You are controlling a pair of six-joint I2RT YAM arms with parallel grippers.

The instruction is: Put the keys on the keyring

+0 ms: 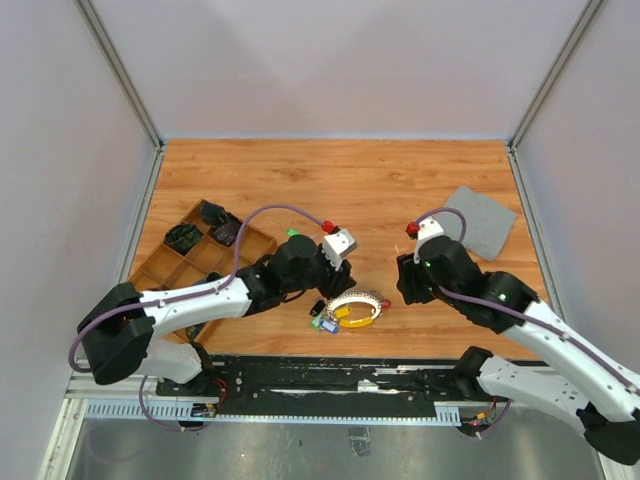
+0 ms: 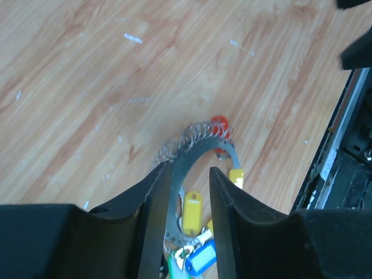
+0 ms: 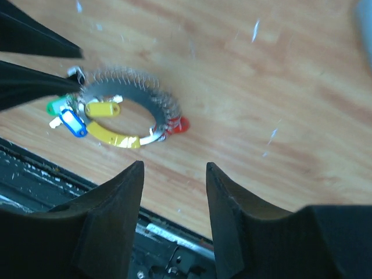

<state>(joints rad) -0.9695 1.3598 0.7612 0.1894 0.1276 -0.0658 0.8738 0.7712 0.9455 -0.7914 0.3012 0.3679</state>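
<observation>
The keyring (image 1: 357, 300) lies flat near the table's front edge. It is a grey band (image 2: 200, 150) edged with coiled wire. On it hang the keys, with yellow (image 2: 190, 212), blue (image 2: 202, 263), green (image 3: 56, 106) and red (image 3: 179, 125) heads. My left gripper (image 2: 189, 171) stands partly open well above the ring's left side, and the band lies below its fingers. In the top view my left gripper (image 1: 320, 305) is at the ring's left edge. My right gripper (image 3: 174, 168) is open and empty, to the right of the ring, and my right gripper (image 1: 405, 290) is clear of it in the top view.
A brown compartment tray (image 1: 160, 265) with dark items sits at the left. A grey cloth square (image 1: 480, 220) lies at the back right. The black rail (image 1: 330, 375) runs along the near edge, close in front of the keyring.
</observation>
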